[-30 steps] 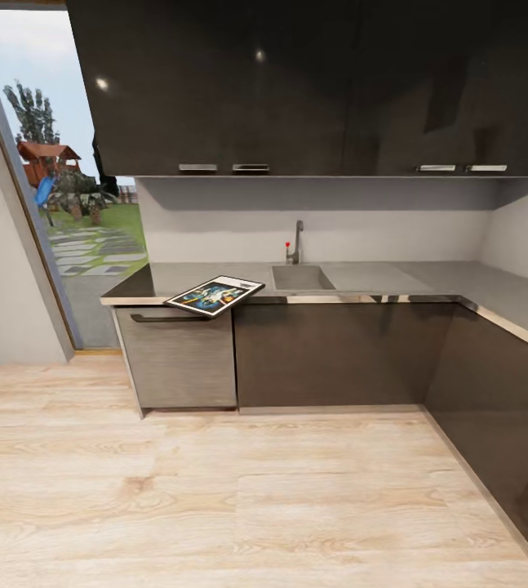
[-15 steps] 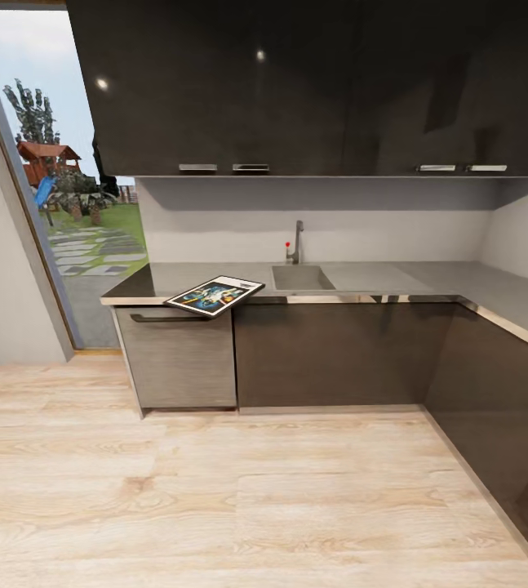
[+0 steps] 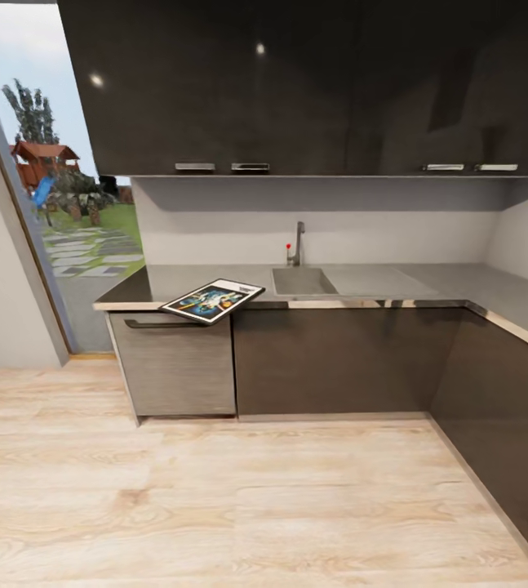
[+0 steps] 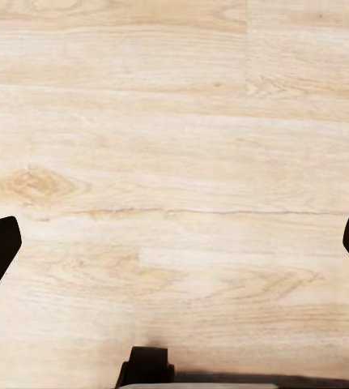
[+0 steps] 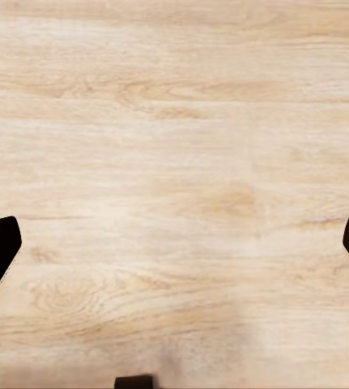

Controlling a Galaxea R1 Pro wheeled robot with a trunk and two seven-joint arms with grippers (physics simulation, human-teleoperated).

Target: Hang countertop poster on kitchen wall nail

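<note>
The poster (image 3: pixel 212 300) is seen lying flat at the front edge of the kitchen countertop (image 3: pixel 394 281), overhanging it, left of the sink (image 3: pixel 302 281). The left gripper (image 4: pixel 174 243) and the right gripper (image 5: pixel 174 243) are held wide apart, empty, over the wood floor (image 3: pixel 239 506).

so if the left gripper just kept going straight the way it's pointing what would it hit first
Most likely the wooden floor. The left gripper looks straight at pale planks, jaws spread wide with nothing between them. How far off the floor lies is unclear from this view.
</note>
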